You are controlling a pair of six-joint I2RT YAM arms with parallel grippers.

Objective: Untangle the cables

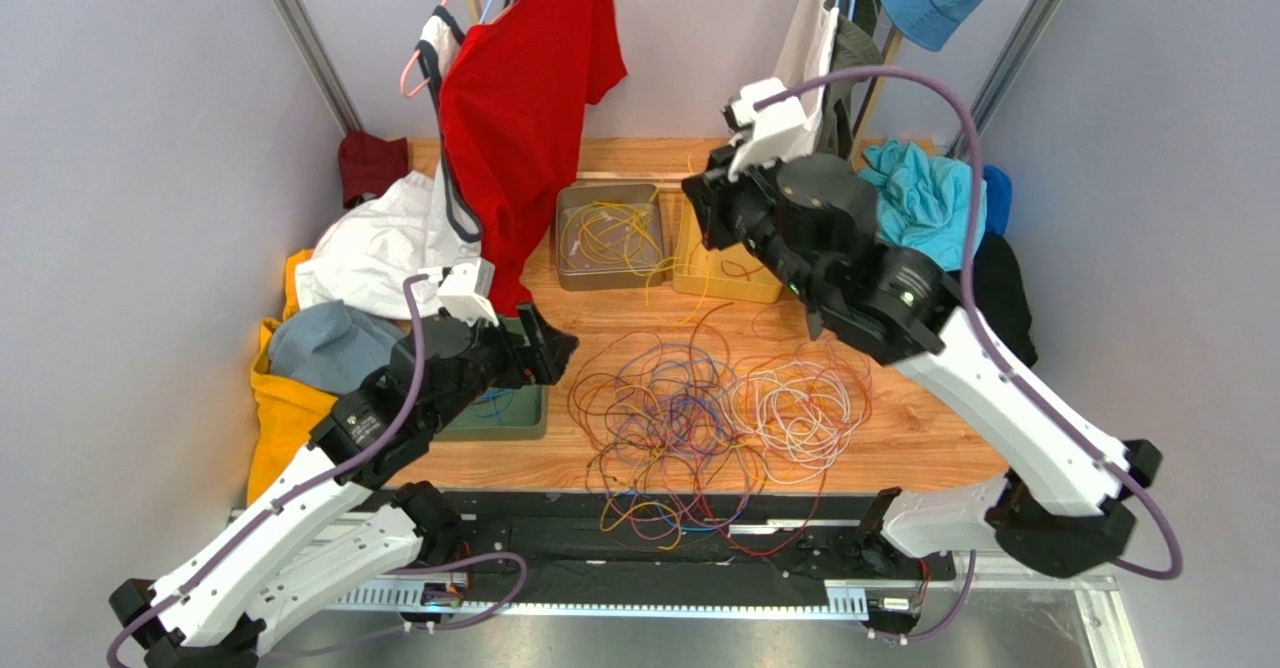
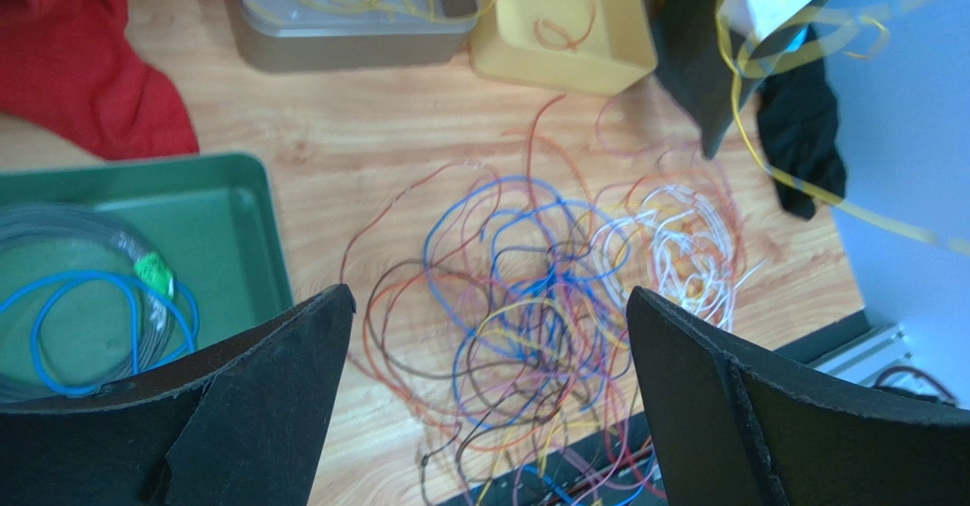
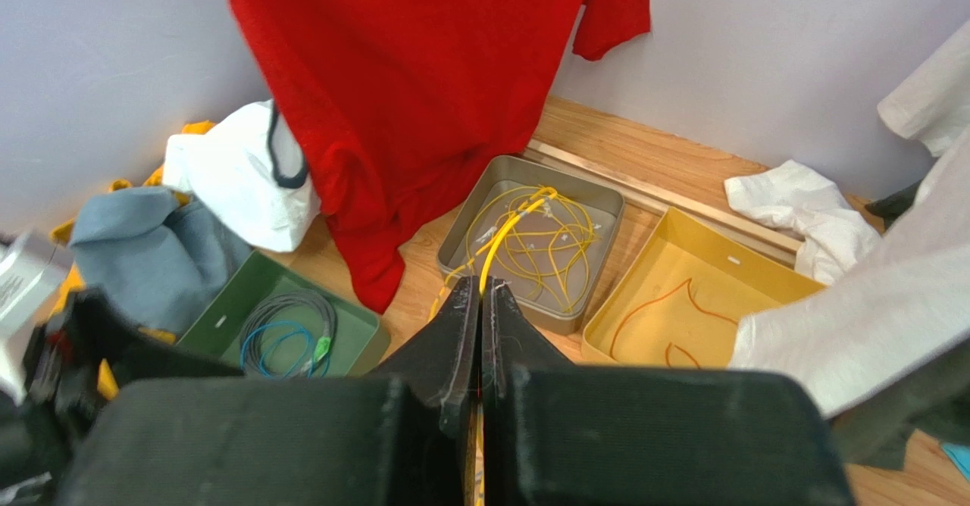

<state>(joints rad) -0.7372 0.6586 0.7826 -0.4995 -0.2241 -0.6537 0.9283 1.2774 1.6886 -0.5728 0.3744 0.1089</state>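
A tangle of thin cables (image 1: 706,413) in blue, orange, purple, red, yellow and white lies on the wooden table; it also shows in the left wrist view (image 2: 547,302). My left gripper (image 2: 484,336) is open and empty, above the table between the green tray and the tangle. My right gripper (image 3: 481,287) is shut on a yellow cable (image 3: 501,233) that runs from its tips into the grey tray (image 3: 603,205), where more yellow cable lies coiled. The right gripper (image 1: 706,203) is above the yellow tray.
A green tray (image 2: 245,216) holds grey and blue coiled cable (image 2: 91,302). A yellow tray (image 3: 683,233) holds an orange cable. A red shirt (image 1: 519,83) hangs at the back left. Clothes (image 1: 376,241) pile at the left and the right (image 1: 917,196).
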